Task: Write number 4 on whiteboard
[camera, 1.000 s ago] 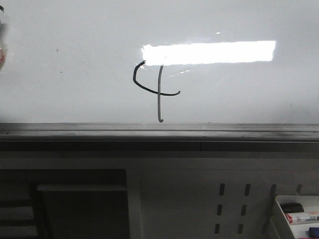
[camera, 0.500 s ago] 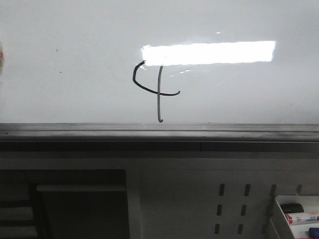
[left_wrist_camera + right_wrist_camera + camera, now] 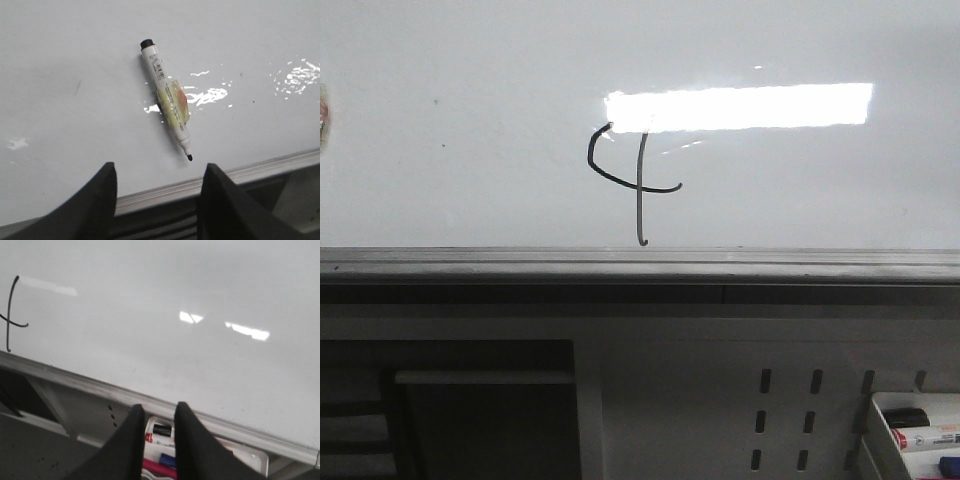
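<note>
Whiteboard (image 3: 470,120): large glossy white-grey surface filling the upper part of the front view; a bright rectangular light reflection (image 3: 740,106) lies across its middle.
Number 4 (image 3: 635,178): thin black marker figure near the board's centre, under the left end of the reflection; the stem ends just above the lower edge. Its right part also shows at the border of the right wrist view (image 3: 10,315).
Lower edge: a dark grey ledge (image 3: 640,265) runs the full width beneath the board.
Open room: bare board surface lies to the left and right of the figure and above it — only tiny dark specks mark it.
Marker (image 3: 166,99): white-barrelled pen with a black rear cap and bare black tip, lying flat on the board in the left wrist view, tip toward the ledge; a yellowish wrap (image 3: 174,104) surrounds its middle.
Left end effector (image 3: 157,200): released, fingers wide apart, grasping nothing; the marker lies apart from it, beyond the fingertips.
Right end effector (image 3: 156,437): fingers close together with a narrow gap, nothing between them — whether fully clenched, cannot tell.
Slotted panel (image 3: 790,400): dark grey, below the ledge.
Tray (image 3: 915,435): white bin at the lower right, holding markers, below the right end effector's fingers.
</note>
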Motion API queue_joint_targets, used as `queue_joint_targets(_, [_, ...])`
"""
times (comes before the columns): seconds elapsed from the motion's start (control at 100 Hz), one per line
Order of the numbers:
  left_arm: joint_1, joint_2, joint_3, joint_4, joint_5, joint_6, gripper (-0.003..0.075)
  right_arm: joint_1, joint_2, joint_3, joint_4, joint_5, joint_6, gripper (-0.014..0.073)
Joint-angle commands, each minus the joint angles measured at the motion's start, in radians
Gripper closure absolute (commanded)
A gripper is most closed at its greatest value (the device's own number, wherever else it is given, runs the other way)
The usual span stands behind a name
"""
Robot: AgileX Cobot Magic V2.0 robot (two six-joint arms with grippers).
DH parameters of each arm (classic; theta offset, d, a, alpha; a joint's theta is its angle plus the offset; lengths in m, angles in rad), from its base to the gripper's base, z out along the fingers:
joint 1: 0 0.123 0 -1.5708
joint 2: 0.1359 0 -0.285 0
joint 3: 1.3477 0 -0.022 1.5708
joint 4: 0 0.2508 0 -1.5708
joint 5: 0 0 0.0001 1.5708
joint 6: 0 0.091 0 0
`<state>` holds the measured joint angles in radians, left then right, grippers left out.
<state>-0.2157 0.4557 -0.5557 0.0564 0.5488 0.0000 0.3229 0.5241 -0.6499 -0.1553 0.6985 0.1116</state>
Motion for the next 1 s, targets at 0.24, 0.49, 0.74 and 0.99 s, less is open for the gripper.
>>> queue_joint_targets(0.24, [0.005,-0.135,0.141,0.002,-0.29,-0.014,0.0741,-0.005,-0.141,0.166,-0.023,-0.287,0.008,0.0664])
queue_joint_targets(0.49, [0.005,-0.135,0.171,0.002,-0.29,-0.014,0.0741,-0.005,-0.138,0.21,-0.023,-0.263,0.008,0.0664])
queue_joint_targets(0.74, [0.017,-0.188,0.209,0.002,-0.301,-0.014,0.0741,-0.005,-0.138,0.213,-0.023,-0.26,0.008,0.0664])
queue_joint_targets(0.99, [0.148,-0.333,0.427,-0.035,-0.487,-0.012,0.0741,-0.005,-0.138,0.213,-0.023,-0.26,0.008,0.0664])
